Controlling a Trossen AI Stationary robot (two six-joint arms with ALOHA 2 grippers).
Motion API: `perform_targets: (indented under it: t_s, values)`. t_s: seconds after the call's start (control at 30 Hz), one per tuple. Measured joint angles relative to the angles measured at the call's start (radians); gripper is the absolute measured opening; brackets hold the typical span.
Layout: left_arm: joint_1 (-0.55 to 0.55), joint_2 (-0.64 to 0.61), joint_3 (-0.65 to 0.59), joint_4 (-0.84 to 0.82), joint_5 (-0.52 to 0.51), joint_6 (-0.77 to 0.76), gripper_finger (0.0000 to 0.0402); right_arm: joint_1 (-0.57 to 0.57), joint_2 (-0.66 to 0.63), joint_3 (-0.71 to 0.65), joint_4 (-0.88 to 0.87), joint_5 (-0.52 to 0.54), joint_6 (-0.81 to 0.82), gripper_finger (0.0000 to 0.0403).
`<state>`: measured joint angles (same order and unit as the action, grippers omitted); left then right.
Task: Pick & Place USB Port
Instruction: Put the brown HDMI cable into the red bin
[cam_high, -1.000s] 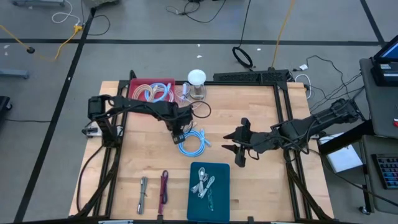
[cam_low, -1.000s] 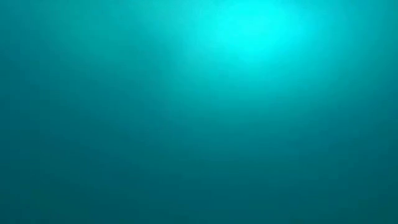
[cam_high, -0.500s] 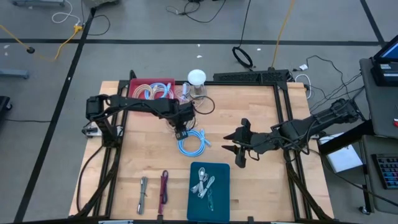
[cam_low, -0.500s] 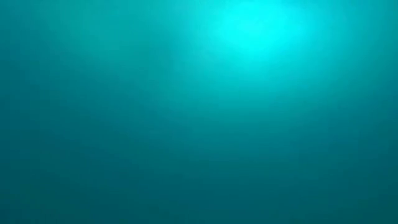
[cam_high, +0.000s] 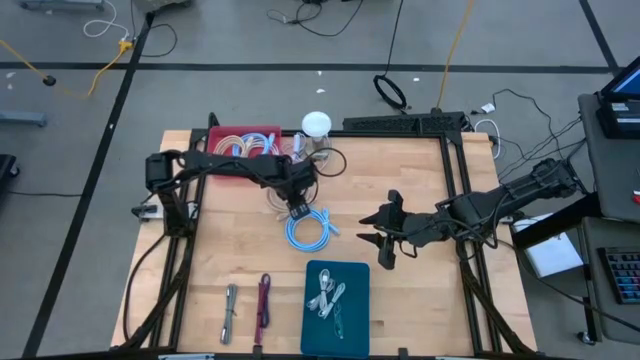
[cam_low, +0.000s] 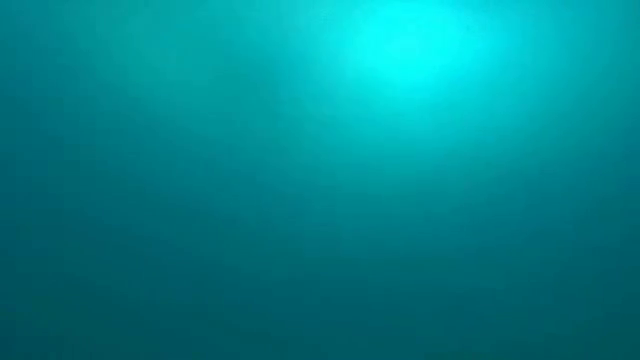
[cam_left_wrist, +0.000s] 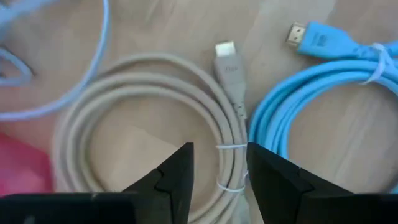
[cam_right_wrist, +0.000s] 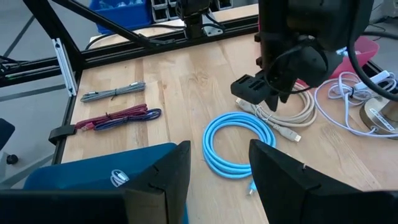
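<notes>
1. The left gripper (cam_left_wrist: 217, 177) stood with its jaws apart, straddling the rim of the coiled beige cable (cam_left_wrist: 155, 124) without clamping it. That coil lay flat on the counter (cam_high: 220, 250), bound by a thin tie, its flat metal plug pointing outward.
2. Just beside it lay the blue cable (cam_left_wrist: 323, 81), also coiled and tied, with a blue-bodied, metal-tipped plug. In the high view this coil (cam_high: 308, 229) sat near the counter's middle, and the left gripper (cam_high: 297, 208) hung at its far-left edge.
3. The right gripper (cam_right_wrist: 217, 180) was open and held nothing. It hovered over the right half of the counter (cam_high: 384, 240), well apart from both coils.
4. At the near edge sat a blue tray (cam_high: 335, 295) holding pale cables. To its left lay a grey bundled cable (cam_high: 229, 312) and a red-and-purple bundled cable (cam_high: 263, 310).
5. The counter was pale wood planking framed by black rails. At its far edge stood a red tray (cam_high: 243, 143) of looped cables and a white round-topped object (cam_high: 316, 125).
6. Beyond was grey floor with dark tape lines and loose cords. The low view showed only a uniform teal field.
</notes>
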<state>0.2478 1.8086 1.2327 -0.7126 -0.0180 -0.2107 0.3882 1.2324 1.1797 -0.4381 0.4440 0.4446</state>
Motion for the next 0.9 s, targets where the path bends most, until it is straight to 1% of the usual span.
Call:
perform_targets:
  t_s: [0.13,0.23,0.47,0.6,0.73,0.9]
  values:
    - [-0.004,0.039,0.0,0.013,0.054,-0.035,0.0149,0.0,0.0,0.0,0.001,0.0,-0.001,0.0155]
    - [-0.02,0.064,0.0,0.014,0.061,-0.037,0.0149,0.0,0.0,0.0,0.0,0.0,-0.002,0.0155]
    - [-0.041,0.1,0.002,0.029,0.058,-0.038,0.0149,0.0,0.0,0.0,0.0,-0.001,0.0,0.0155]
    - [-0.047,0.1,0.002,0.034,0.011,-0.064,0.0148,0.0,0.0,0.0,0.0,-0.002,0.004,0.0155]
    - [-0.046,0.107,0.0,0.036,0.001,-0.065,0.0121,0.0,0.0,0.0,0.002,-0.003,0.008,0.0155]
    - [-0.048,0.105,-0.001,0.049,-0.011,-0.098,0.0066,0.006,0.0,0.0,0.008,-0.006,0.015,0.0155]
